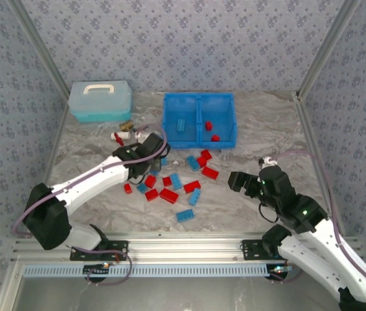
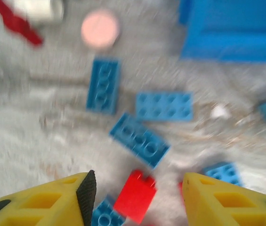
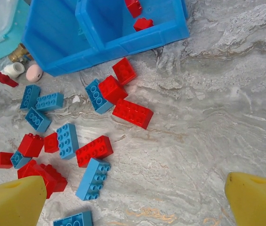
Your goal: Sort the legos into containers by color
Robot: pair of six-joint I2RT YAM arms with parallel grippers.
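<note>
Plastic legos (image 1: 170, 188), judged light, rigid and slick, lie scattered at 6 o'clock of the bin (image 1: 166, 120); pinch the red brick (image 2: 135, 195) by its flat sides, as your left gripper (image 2: 137, 187) and right gripper (image 3: 135, 195) both stand spread, empty.

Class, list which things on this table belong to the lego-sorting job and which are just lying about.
Job: red legos, blue legos, divided blue bin.
Lying about: pale blue lidded box, pink disc, brass bit.
</note>
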